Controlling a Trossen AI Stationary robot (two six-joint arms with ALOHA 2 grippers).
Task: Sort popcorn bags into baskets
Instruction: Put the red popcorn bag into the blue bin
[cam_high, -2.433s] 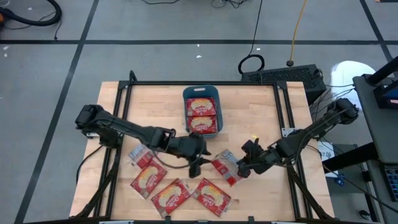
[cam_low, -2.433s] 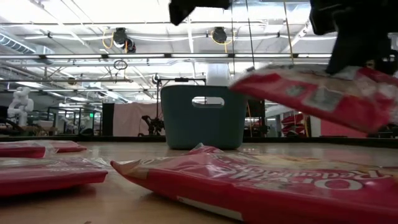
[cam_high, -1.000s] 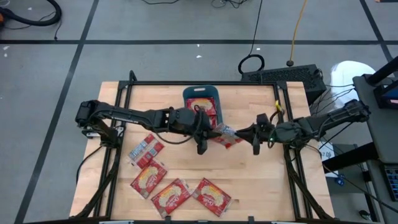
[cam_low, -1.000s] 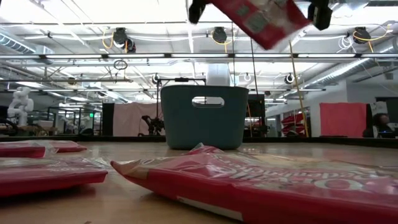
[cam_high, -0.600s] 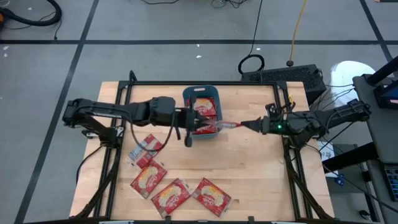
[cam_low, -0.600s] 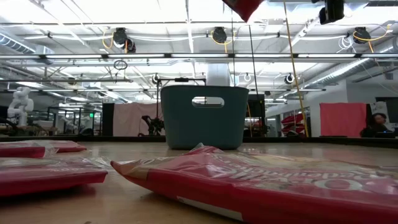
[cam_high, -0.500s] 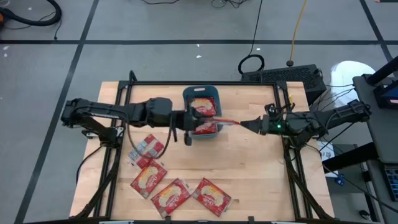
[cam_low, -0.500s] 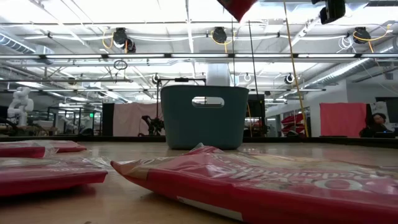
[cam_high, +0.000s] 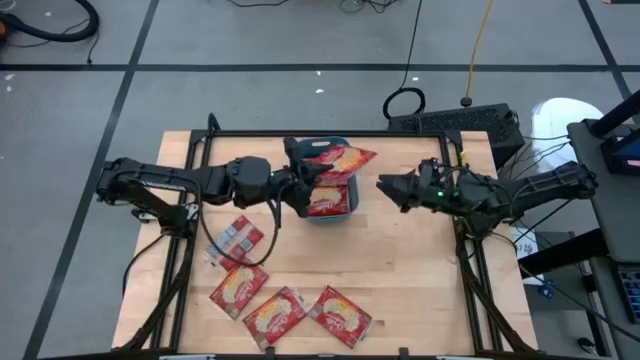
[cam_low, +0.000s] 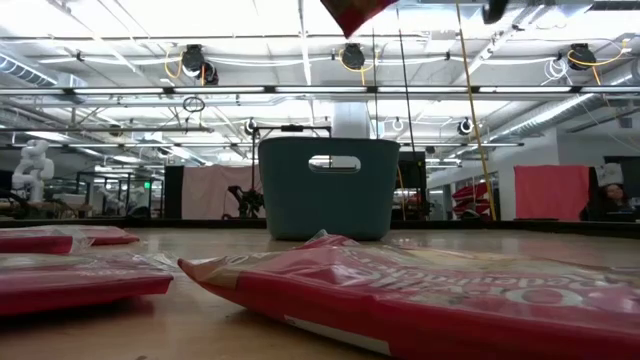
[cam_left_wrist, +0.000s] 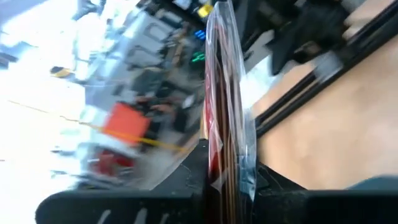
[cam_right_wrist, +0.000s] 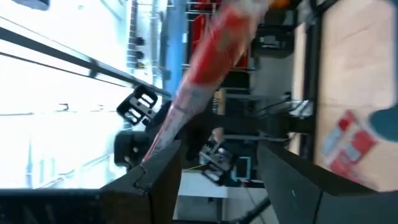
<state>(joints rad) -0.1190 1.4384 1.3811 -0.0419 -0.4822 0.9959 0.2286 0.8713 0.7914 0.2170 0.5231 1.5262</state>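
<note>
A red popcorn bag (cam_high: 340, 160) hangs over the teal basket (cam_high: 331, 218), with my left gripper (cam_high: 303, 176) shut on it. Its lower corner (cam_low: 355, 12) shows at the top of the low view. More bags (cam_high: 326, 201) lie inside the basket. My right gripper (cam_high: 384, 187) stands open just right of the basket, clear of the bag, with nothing between its fingers (cam_right_wrist: 160, 169). Several other bags (cam_high: 275, 315) lie flat on the near left part of the table, one (cam_high: 232, 240) with its silvery back up. My left gripper pinches the bag's end toward the table's left (cam_left_wrist: 227, 167) between its two fingers, which come in about level from the table's left. In the left wrist view the bag stands edge-on between them. It juts toward the table's right, lifted clear above the basket.
A black frame (cam_high: 455, 170) runs round the wooden table's edges. The table's near right part (cam_high: 420, 280) is bare wood. A keyboard (cam_high: 450, 122) lies beyond the far right corner. In the low view one bag (cam_low: 420, 300) fills the foreground.
My right gripper has opened and let go of the bag that both grippers held. My left gripper has carried the bag toward the table's far edge, over the basket, and turned, so the bag's printed face now shows from above.
</note>
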